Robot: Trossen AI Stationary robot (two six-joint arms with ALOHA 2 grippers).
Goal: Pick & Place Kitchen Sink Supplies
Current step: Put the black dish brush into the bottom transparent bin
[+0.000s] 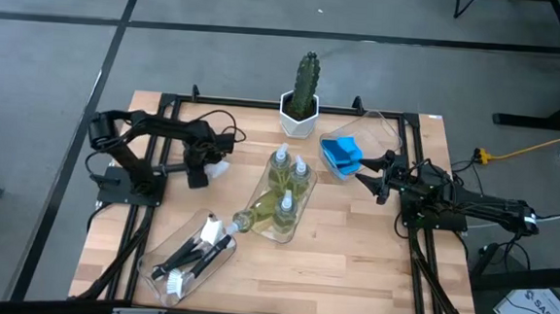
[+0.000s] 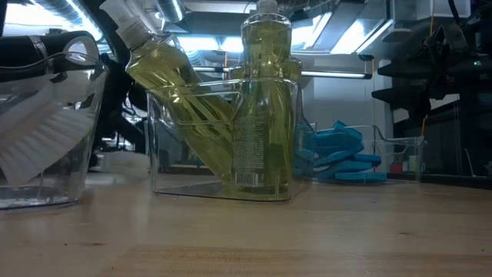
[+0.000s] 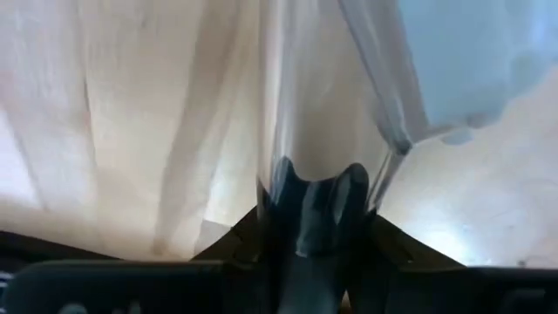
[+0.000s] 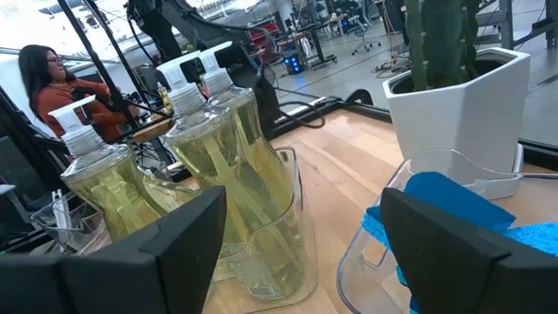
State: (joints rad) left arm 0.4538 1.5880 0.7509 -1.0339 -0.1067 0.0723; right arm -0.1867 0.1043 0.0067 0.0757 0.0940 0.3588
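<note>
Several clear bottles of yellow-green liquid stand in a clear tray at the table's middle. One bottle leans out over the tray's near left end. Black-handled brushes lie in a tray at the near left. Blue sponges sit in a tray at the far right. My left gripper points steeply down at the table's left, shut on a clear plastic tool with a pale head. My right gripper is open and level beside the sponges. My left gripper pinches the clear part of the tool between its two fingers. The fingers come from above, pointing steeply down. I cannot tell whether the tool rests on the wood or is lifted.
A green cactus in a white pot stands at the far middle edge. A black frame runs round the tabletop. Bare wood lies at the near right. A seated person shows beyond the table in the right wrist view.
</note>
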